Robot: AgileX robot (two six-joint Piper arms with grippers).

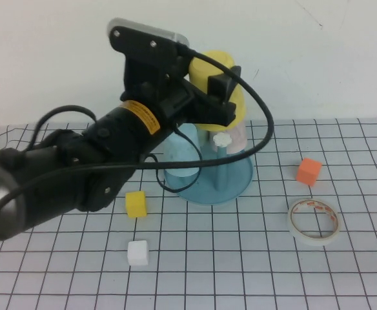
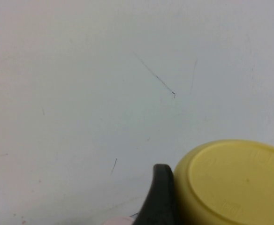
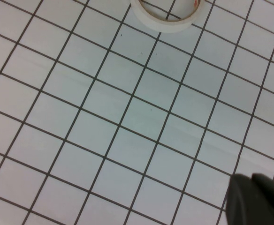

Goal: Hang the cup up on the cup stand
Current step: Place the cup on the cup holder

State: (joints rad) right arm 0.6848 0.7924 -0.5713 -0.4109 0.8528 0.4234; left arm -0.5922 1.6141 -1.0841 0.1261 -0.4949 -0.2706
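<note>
Yellow cup up over the stand, held upside down, ready to go on a peg.

The left gripper (image 1: 222,97) grips the yellow cup (image 1: 224,87) by its sides, base up, directly above the teal cup stand (image 1: 230,184) near the back wall; the cup's rim looks close over the peg with the white flower cap (image 1: 222,138), though whether it is on the peg yet I cannot tell. A light blue cup (image 1: 181,152) already sits on the stand beside it. This looks like the placing step: the next move calls for a straight lowering so the peg enters the cup, then letting go. The right gripper (image 3: 254,199) is clenched shut on nothing, parked well above the grid mat near the tape roll (image 3: 167,16).
</note>
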